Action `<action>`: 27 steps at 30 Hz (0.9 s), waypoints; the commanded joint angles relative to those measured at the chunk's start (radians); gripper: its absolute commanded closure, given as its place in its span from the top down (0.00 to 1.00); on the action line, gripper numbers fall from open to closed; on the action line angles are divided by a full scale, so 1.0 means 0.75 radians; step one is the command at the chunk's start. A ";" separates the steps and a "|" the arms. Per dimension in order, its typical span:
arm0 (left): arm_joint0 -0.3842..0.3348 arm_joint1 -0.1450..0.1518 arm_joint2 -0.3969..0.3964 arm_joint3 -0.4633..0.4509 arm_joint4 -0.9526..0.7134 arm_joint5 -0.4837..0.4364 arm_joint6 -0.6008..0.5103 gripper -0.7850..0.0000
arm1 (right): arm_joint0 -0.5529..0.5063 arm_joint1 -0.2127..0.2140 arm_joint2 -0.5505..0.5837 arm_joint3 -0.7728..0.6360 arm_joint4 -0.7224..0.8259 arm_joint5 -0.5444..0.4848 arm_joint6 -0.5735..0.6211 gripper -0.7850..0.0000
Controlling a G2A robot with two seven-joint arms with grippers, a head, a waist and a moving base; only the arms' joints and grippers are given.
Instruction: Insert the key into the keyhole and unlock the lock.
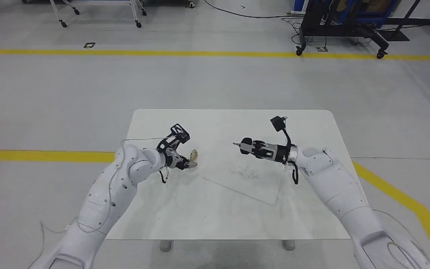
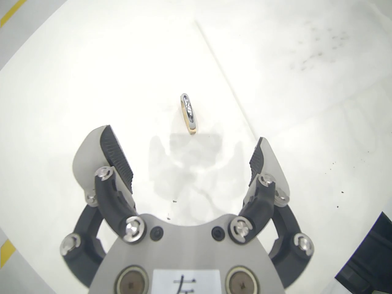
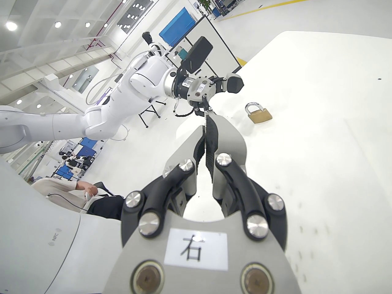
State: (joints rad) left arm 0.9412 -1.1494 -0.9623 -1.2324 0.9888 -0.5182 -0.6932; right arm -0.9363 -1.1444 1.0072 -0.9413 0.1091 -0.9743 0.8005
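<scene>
Left gripper, top view: the left gripper [image 1: 185,160] sits low over the left part of the white desk [image 1: 302,128]; its fingertips are just beside the brass lock [image 1: 193,156]
Right gripper, top view: the right gripper [image 1: 242,144] hangs over the desk's middle, well apart from the lock; its fingers are pressed together on the key [image 1: 234,143] — a thin metal tip pointing toward the lock
Left gripper, left wrist view: the left gripper [image 2: 182,135] is spread wide; nothing lies between the ribbed pads [image 2: 118,157]
Lock, left wrist view: the lock [image 2: 189,113] is seen edge-on on the desk; the silver shackle is on top and the brass body shows from under it; it lies just beyond the fingertips, about midway between them, touching neither
Right gripper, right wrist view: the right gripper [image 3: 207,123] has its pads closed tight together; a small bit of the key [image 3: 210,110] shows at their tip
Lock, right wrist view: the lock [image 3: 258,114] rests on the desk beyond the right gripper, shackle closed into the body; the left gripper [image 3: 219,94] is just beside it — spread, not gripping it
</scene>
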 commanded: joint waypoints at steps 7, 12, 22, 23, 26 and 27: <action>-0.097 -0.048 0.124 0.134 0.097 0.075 0.038 0.45 | 0.000 0.000 0.000 0.000 0.000 0.000 0.000 0.00; -0.142 -0.069 0.157 0.189 0.094 0.066 0.072 0.44 | 0.000 0.000 0.000 0.000 0.000 0.000 0.000 0.00; -0.198 -0.110 0.218 0.280 0.078 0.069 0.080 0.00 | 0.000 0.000 0.000 0.000 0.000 0.000 0.000 0.00; -0.203 -0.114 0.224 0.287 0.076 0.069 0.077 0.00 | 0.000 0.000 0.000 0.000 0.000 0.000 0.000 0.00; -0.214 -0.123 0.234 0.309 0.068 0.065 0.078 0.00 | 0.000 0.000 0.000 0.000 0.000 0.000 0.000 0.00; -0.217 -0.126 0.237 0.314 0.068 0.063 0.078 0.00 | 0.000 0.000 0.000 0.000 0.000 0.000 0.000 0.00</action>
State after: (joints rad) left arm 0.7800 -1.2421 -0.7865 -1.0010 1.0399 -0.4696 -0.6355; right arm -0.9363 -1.1444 1.0072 -0.9413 0.1091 -0.9743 0.8005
